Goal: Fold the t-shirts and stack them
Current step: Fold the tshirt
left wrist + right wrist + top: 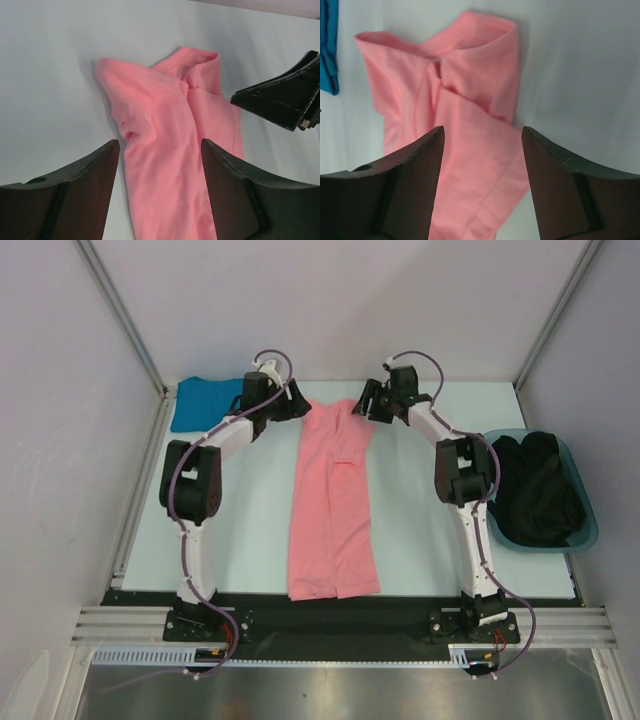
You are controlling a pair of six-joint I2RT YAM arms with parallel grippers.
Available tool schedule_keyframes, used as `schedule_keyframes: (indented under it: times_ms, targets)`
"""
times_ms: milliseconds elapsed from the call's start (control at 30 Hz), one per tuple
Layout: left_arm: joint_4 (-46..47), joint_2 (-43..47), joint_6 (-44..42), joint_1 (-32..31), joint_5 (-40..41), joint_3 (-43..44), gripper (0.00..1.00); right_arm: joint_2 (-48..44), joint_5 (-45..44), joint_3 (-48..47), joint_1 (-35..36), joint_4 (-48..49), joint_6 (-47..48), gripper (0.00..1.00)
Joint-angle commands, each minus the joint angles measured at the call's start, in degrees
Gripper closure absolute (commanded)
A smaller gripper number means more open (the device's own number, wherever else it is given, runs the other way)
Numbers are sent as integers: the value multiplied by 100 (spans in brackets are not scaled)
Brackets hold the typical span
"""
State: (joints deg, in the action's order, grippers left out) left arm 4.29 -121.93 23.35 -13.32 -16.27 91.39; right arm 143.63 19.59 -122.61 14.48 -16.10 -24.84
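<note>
Pale mint surface [420,540] in the middle, boxed in by plain white walls [350,300] at nine, twelve and three o'clock. Slanting aluminium posts [120,315] at eleven and one. Metal rail [340,622] at six, with a brushed steel sheet [340,695] beyond it. Soft, even light.

The long t-shirt [333,510] lies in the middle of the desk [250,540], the folded t-shirt [205,403] in the far left corner, the tub [545,547] with clothes [535,490] at right.

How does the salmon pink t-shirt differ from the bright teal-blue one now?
The salmon pink fabric t-shirt lies as a long narrow strip down the middle; the bright teal-blue fabric t-shirt is a short bundle at the far left corner. The open left gripper and right gripper are over the pink one's far end; neither is at the teal one. Both lie on the table, unstacked.
</note>
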Motion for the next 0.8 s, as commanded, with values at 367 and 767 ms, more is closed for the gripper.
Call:
schedule_keyframes:
  times_ms: [367, 767]
  targets:
    - [353, -1736, 503, 330, -402, 1598, 31, 1456, 449, -1248, -305, 942, -1110, 37]
    - [616, -2563, 1804, 603, -1360, 2514, 41, 1756, 537, -1275, -182, 1029, -1400, 48]
